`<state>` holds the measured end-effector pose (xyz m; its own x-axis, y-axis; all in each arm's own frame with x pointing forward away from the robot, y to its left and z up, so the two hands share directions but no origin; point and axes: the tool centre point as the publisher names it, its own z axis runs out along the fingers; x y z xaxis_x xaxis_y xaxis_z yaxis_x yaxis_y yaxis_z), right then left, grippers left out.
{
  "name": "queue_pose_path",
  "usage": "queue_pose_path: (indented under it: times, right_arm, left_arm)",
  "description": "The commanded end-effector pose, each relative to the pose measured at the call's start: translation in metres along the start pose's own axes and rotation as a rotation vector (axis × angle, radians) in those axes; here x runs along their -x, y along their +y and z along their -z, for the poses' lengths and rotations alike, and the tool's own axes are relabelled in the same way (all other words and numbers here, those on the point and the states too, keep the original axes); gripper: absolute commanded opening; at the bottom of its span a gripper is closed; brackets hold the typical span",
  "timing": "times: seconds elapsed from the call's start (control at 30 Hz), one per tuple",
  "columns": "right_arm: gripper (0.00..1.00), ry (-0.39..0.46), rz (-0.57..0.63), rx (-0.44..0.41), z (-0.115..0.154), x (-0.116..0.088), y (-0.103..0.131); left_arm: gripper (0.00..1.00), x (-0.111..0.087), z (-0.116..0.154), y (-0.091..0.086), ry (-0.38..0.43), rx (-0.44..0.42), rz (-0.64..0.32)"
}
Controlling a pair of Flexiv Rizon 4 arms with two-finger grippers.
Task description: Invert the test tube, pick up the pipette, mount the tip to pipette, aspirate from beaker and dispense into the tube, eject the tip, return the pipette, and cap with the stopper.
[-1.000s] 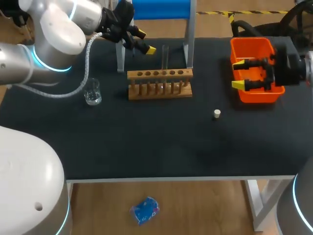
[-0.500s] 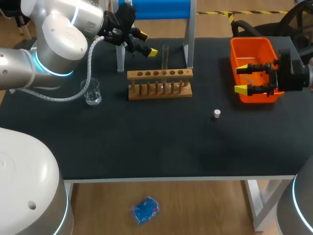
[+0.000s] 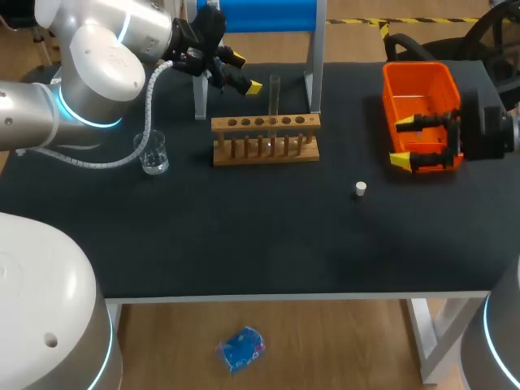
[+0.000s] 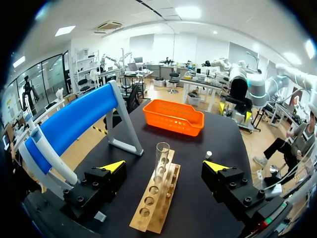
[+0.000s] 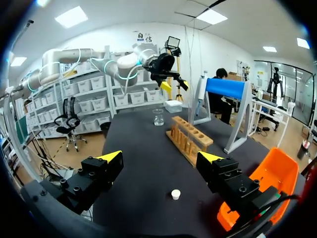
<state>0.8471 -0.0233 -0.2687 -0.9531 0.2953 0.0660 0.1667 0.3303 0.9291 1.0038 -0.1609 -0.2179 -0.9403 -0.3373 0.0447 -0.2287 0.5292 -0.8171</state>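
Note:
A clear test tube (image 3: 275, 93) stands upright in the wooden rack (image 3: 266, 138), open mouth up (image 4: 161, 161). My left gripper (image 3: 242, 71) hangs open just left of the tube; in the left wrist view (image 4: 165, 166) the tube stands ahead, between the lines of its fingers, untouched. The glass beaker (image 3: 153, 153) sits left of the rack. A small white stopper (image 3: 360, 189) lies on the mat, also ahead of my open right gripper (image 5: 159, 157). In the head view that right gripper (image 3: 400, 141) hovers at the orange bin's (image 3: 422, 81) front left corner, holding nothing.
The blue pipette stand (image 3: 268, 15) rises behind the rack on grey legs (image 3: 199, 97), close to my left gripper. The rack (image 5: 190, 139) and beaker (image 5: 158, 117) lie further ahead of the right gripper. Black mat (image 3: 244, 236) covers the table.
My right gripper has slid toward the table's front, along the bin's left side. My left gripper shifted slightly toward the tube early on, then held still. Both stay open.

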Motion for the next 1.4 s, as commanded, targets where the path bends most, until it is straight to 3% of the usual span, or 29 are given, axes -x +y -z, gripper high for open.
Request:
queue_pose_path:
  times: [0.03, 0.17, 0.67, 0.83, 1.03, 1.4]
  right_arm:
    - [1.0, -0.074, 0.002, -0.024, 0.01, -0.02, -0.019]
    - [1.0, -0.085, 0.001, -0.059, 0.014, -0.024, -0.047]
    - [1.0, -0.085, 0.001, -0.059, 0.014, -0.024, -0.047]
    - [1.0, -0.081, -0.007, -0.09, 0.003, -0.017, -0.063]
    - [1.0, -0.143, 0.01, -0.115, -0.004, -0.014, -0.08]
    - [1.0, -0.152, 0.001, -0.158, -0.028, -0.001, -0.097]
  left_arm:
    - [1.0, 0.0, 0.001, 0.0, 0.002, 0.003, 0.001]
    - [1.0, 0.0, 0.001, 0.0, 0.002, 0.003, 0.001]
    - [1.0, 0.0, 0.001, 0.0, 0.002, 0.003, 0.001]
    - [1.0, 0.0, 0.001, 0.0, 0.002, 0.003, 0.001]
    - [1.0, 0.0, 0.001, 0.0, 0.002, 0.003, 0.001]
    - [1.0, 0.0, 0.001, 0.0, 0.002, 0.003, 0.001]
